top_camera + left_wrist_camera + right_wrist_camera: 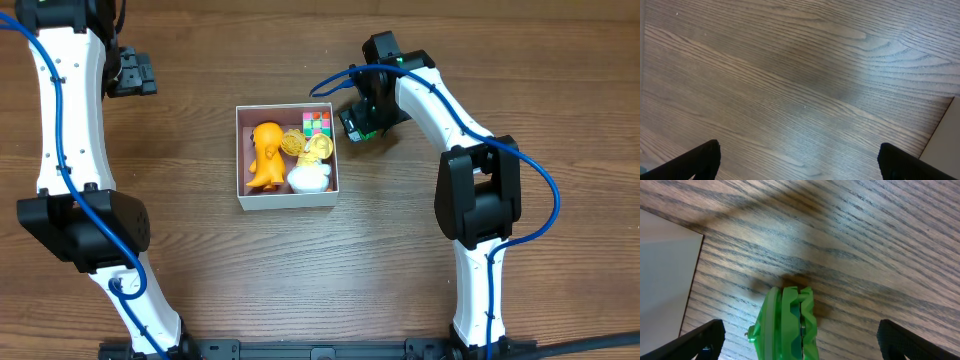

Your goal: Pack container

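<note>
As only overhead shows, toys (266,155) lie in container (288,200).

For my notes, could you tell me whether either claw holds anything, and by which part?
Nothing is held. The right claw is open, its fingers well clear of the green toy between them; the left claw is open over the table.

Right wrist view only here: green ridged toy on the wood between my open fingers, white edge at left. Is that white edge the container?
Observer: Yes; overhead, the green toy lies just outside the container, beside its upper right corner.
Operator: Anything packed already?
Observer: Four toys inside: orange figure, yellow piece, white piece, colourful cube.
Operator: Where's the left gripper?
Observer: The left gripper hangs open over the tabletop, far to the container's left.
</note>
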{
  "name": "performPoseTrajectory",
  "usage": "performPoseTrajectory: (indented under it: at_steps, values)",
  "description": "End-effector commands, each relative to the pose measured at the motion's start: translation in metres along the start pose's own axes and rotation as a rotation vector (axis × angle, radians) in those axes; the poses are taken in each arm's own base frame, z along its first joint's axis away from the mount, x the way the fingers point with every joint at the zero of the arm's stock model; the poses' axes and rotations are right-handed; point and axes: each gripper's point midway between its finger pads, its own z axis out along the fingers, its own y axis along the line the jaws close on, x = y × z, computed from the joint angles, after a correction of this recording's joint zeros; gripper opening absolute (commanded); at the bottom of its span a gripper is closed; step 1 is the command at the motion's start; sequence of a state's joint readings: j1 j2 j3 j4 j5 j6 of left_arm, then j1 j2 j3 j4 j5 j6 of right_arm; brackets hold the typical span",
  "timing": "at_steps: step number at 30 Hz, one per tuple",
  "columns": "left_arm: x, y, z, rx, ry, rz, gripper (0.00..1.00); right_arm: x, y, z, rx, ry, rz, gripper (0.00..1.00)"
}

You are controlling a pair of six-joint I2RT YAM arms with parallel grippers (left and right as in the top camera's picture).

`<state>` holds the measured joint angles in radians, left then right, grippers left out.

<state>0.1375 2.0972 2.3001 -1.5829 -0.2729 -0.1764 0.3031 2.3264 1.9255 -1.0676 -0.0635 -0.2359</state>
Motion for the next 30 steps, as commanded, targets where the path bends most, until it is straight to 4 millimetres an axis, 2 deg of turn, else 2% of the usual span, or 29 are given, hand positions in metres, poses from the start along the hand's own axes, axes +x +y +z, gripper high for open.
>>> performPoseTrajectory:
  at_steps: [1, 2, 3, 5, 7, 9, 11, 18, 21, 30]
  values:
    - [-0.0030, -0.0017, 0.0008, 0.005, -0.003, 0.018, 1.00, 0.0011, 0.0022, 0.0037, -0.010, 0.006, 0.000, 0.90]
    - [-0.0030, -0.0017, 0.0008, 0.005, -0.003, 0.018, 1.00, 0.0015, 0.0022, 0.0037, -0.010, 0.007, 0.003, 0.81]
    - [-0.0030, -0.0017, 0.0008, 0.005, -0.003, 0.018, 1.00, 0.0014, 0.0021, 0.0037, -0.010, 0.007, 0.008, 0.80]
    - [-0.0030, -0.0017, 0.0008, 0.005, -0.003, 0.018, 1.00, 0.0003, 0.0015, 0.0036, -0.006, 0.003, 0.033, 0.82]
    - [-0.0030, -0.0017, 0.0008, 0.005, -0.003, 0.018, 1.00, -0.0009, 0.0012, 0.0036, -0.005, -0.002, 0.045, 0.88]
    - [-0.0030, -0.0017, 0.0008, 0.005, -0.003, 0.018, 1.00, -0.0025, 0.0010, 0.0036, -0.005, -0.009, 0.048, 0.88]
    - [-0.0030, -0.0017, 0.0008, 0.005, -0.003, 0.018, 1.00, -0.0040, 0.0008, 0.0036, -0.004, -0.015, 0.048, 0.76]
    - [-0.0030, -0.0017, 0.0008, 0.005, -0.003, 0.018, 1.00, -0.0040, 0.0008, 0.0036, -0.004, -0.015, 0.050, 0.64]
    - [-0.0030, -0.0017, 0.0008, 0.005, -0.003, 0.018, 1.00, -0.0041, 0.0008, 0.0036, -0.004, -0.015, 0.050, 0.54]
    - [-0.0030, -0.0017, 0.0008, 0.005, -0.003, 0.018, 1.00, -0.0061, -0.0024, 0.0013, 0.014, -0.020, 0.084, 0.52]
